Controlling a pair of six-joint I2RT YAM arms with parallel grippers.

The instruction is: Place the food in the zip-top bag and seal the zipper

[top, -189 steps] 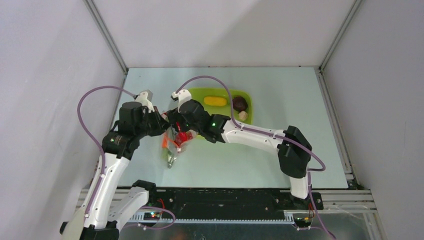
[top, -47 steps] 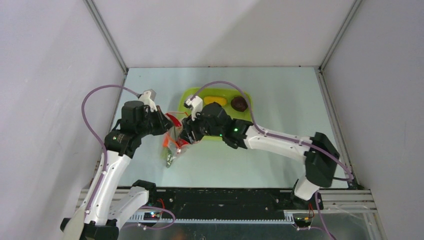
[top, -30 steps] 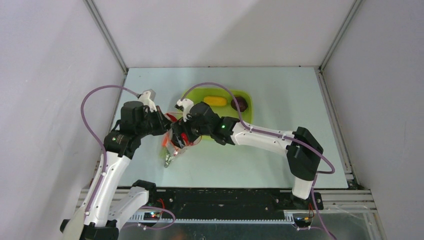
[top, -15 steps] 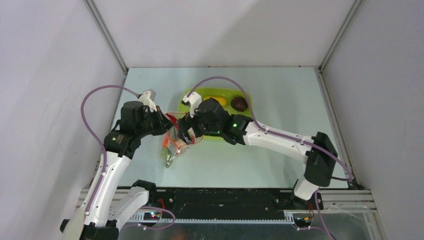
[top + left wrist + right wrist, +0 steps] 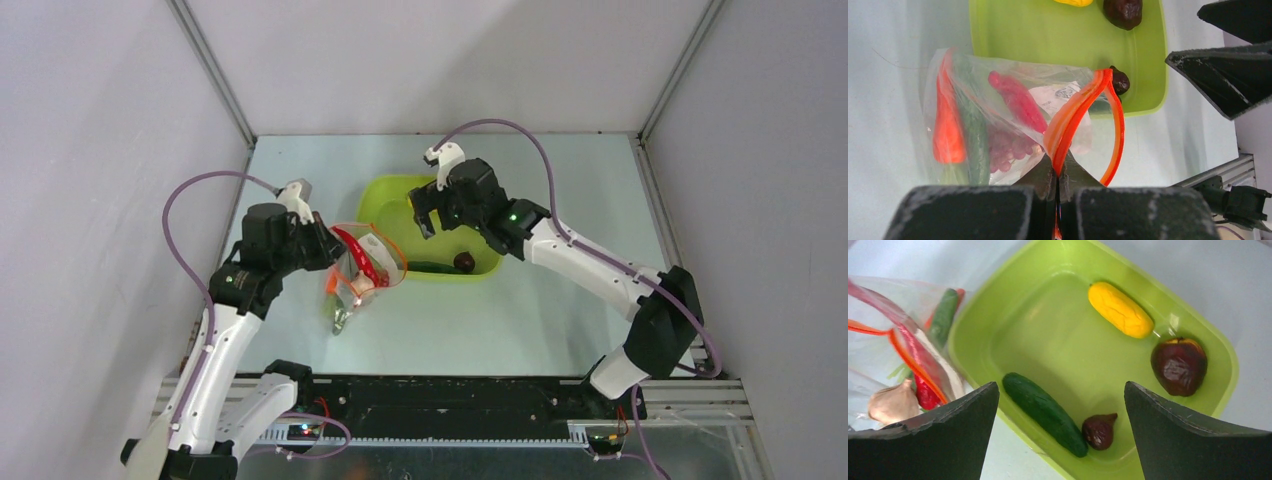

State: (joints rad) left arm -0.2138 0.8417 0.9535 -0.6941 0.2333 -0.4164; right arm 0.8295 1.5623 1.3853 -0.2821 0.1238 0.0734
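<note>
Left gripper (image 5: 1058,172) was clamped on the zipper (image 5: 1075,112), holding the bag (image 5: 993,110) mouth open in a loop just beside the tray (image 5: 1048,325) corner. Carrot (image 5: 945,135), chili (image 5: 1015,100), grapes (image 5: 1008,147) and garlic (image 5: 893,402) sat inside. Farther back, the right gripper (image 5: 432,212) hung spread wide over the tray, where cucumber (image 5: 1045,412), lemon (image 5: 1120,310) and large dark fruit lay apart. Bare table (image 5: 580,180) beyond.

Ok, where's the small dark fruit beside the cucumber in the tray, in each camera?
Top external: small dark fruit at the tray's near edge, at the right end of the cucumber.
Left wrist: the fruit is right of centre, just beyond the top of the zipper loop.
Right wrist: the fruit is at bottom centre, by the cucumber's lower end.
Shared landmark: the lime-green tray, with the fruit by its rim.
</note>
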